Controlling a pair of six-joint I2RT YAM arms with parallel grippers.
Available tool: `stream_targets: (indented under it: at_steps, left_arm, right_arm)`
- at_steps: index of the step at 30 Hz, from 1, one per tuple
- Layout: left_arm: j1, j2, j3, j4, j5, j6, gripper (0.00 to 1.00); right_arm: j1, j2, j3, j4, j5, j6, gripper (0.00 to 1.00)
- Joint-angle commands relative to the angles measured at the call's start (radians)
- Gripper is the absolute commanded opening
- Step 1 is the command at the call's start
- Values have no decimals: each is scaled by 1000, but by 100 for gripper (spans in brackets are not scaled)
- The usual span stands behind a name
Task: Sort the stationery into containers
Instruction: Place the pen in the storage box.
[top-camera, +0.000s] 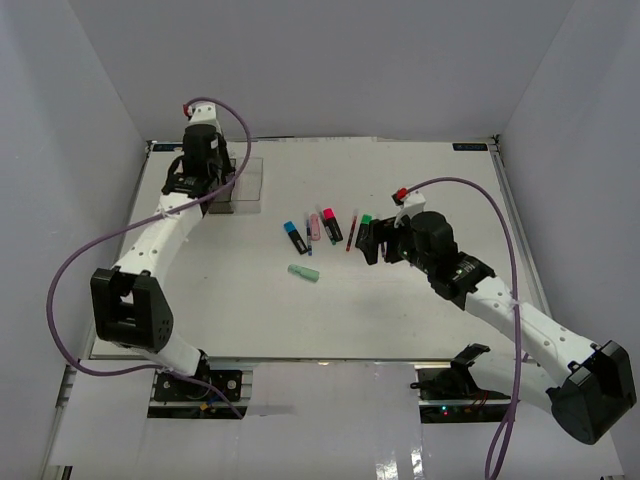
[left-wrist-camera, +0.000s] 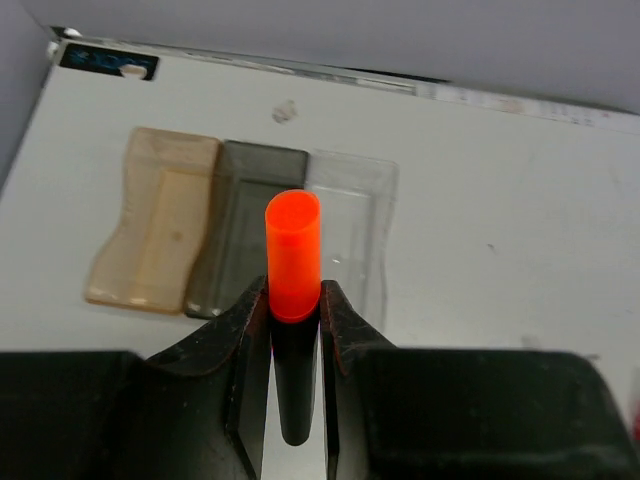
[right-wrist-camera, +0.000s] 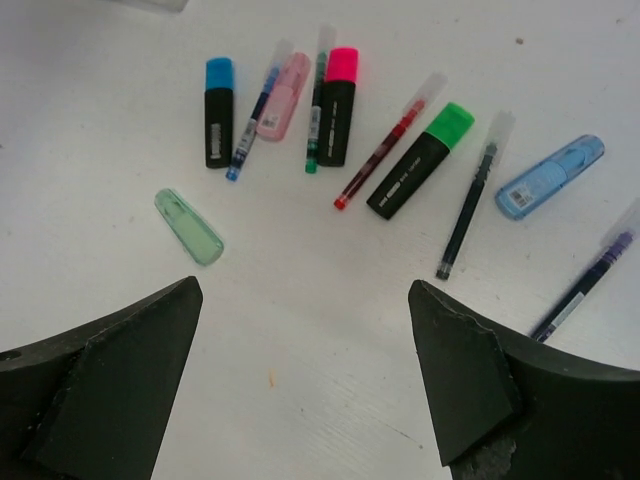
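Stationery (top-camera: 316, 228) right of containers (top-camera: 252, 178)

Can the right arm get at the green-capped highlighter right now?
Probably yes. The right gripper is open and empty near the green-capped highlighter, which lies uncovered; the red pen and dark pen beside it leave narrow gaps.

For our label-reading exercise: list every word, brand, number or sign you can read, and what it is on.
No text can be read.
Green-capped highlighter: white print on the barrel, too small.
Pale blue piece: printed label, too small.
Dark sticker on the table: pale marks, blurred.
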Motion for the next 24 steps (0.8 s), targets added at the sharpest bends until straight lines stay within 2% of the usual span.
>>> stream_targets:
  at_steps: [1,7,8,12,21,24]
  left_arm:
    - [121,119,124,-58,34,204,17]
    - [282,388,408,-213,136,243,19]
    - [290,454,445,-226,137,247,19]
    - [329,558,568,-263,175,243,21]
    - [353,605,565,-302,249,229,29]
    - [352,602,550,-308,246,220,39]
  right_arm:
    - [1,-22,-31,-39,20,-38,90]
    - [1,-33,-63,-45,-46,-83,90]
    - [1,-34,-66,-46,-48,-87,90]
    - [1,-51,-87,-66,-51,-103,90]
    - [1,-45,-111,-65,-31,-100,90]
    - [1,-48,-110,-65,-29,-103,90]
